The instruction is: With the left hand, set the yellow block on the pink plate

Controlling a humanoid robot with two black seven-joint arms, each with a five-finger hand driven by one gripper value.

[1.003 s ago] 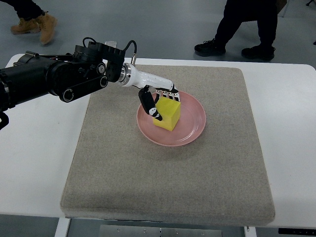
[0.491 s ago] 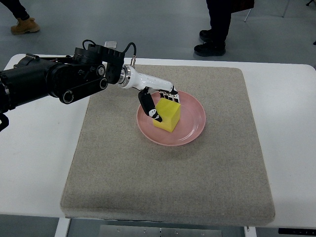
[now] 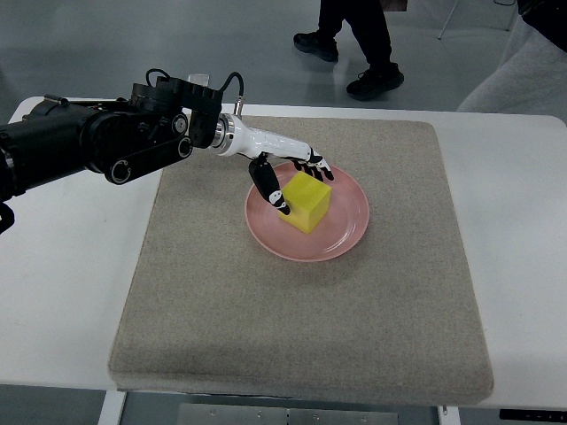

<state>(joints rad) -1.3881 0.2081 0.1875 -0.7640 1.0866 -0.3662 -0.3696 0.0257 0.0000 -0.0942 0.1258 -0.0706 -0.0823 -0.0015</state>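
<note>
The yellow block rests on the pink plate, near the plate's middle. My left hand reaches in from the left on a black arm, hovering at the block's back-left corner. Its fingers are spread just behind the block's top edge, and the thumb hangs down by the block's left side, seemingly just off it. The hand grips nothing. The right arm is out of view.
The plate lies on a grey mat that covers most of the white table. A person's legs move past beyond the table's far edge, and a grey trouser leg shows at the top right.
The fingers have lifted off the block's top and spread apart. The block has turned slightly and sits free on the plate. The person behind the table has walked to the left.
</note>
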